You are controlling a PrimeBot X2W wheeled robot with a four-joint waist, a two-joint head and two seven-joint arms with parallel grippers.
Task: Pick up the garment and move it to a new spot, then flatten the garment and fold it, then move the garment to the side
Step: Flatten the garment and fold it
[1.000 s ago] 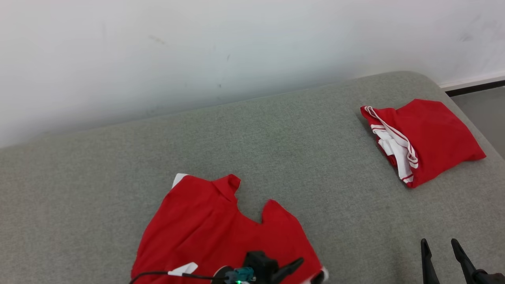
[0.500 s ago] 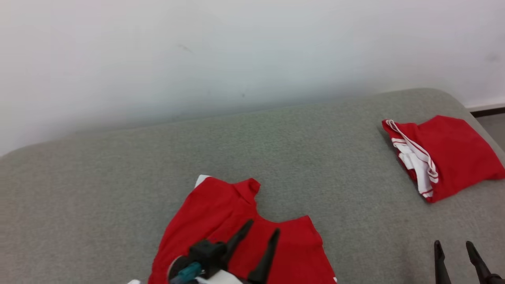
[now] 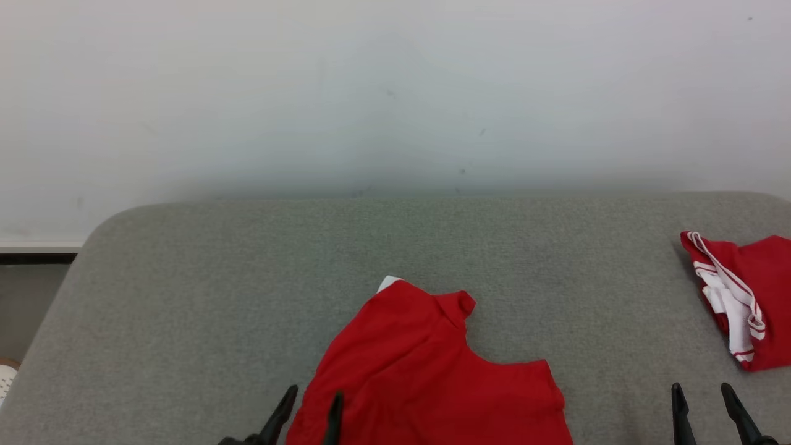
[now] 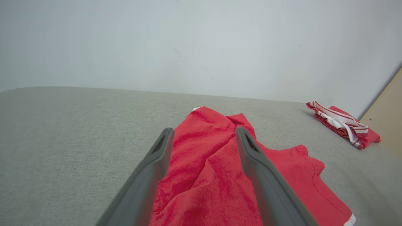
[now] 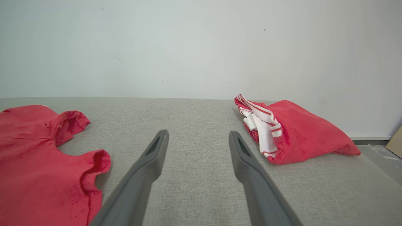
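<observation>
Flattening step, judged to be in hand.

- Item: red garment (image 3: 432, 377), rumpled at the near middle of the grey cushion (image 3: 185, 278), one far corner turned over.
- Handling advice: pinch two well-separated edges, one per arm, and draw them outward low. Avoid the bunched middle.
- Left gripper (image 3: 314, 398): fingers spread wide, holding nothing, poised at the garment's left edge. Contact cannot be told.
- Right gripper (image 3: 701, 395): spread wide, empty, over bare cushion beside the garment.
- Folded red-and-white bundle (image 3: 735, 296): far right, apart from both.

Parted fingers (image 5: 147, 166), spread garment (image 5: 31, 163), folded garment (image 5: 301, 131)
</observation>
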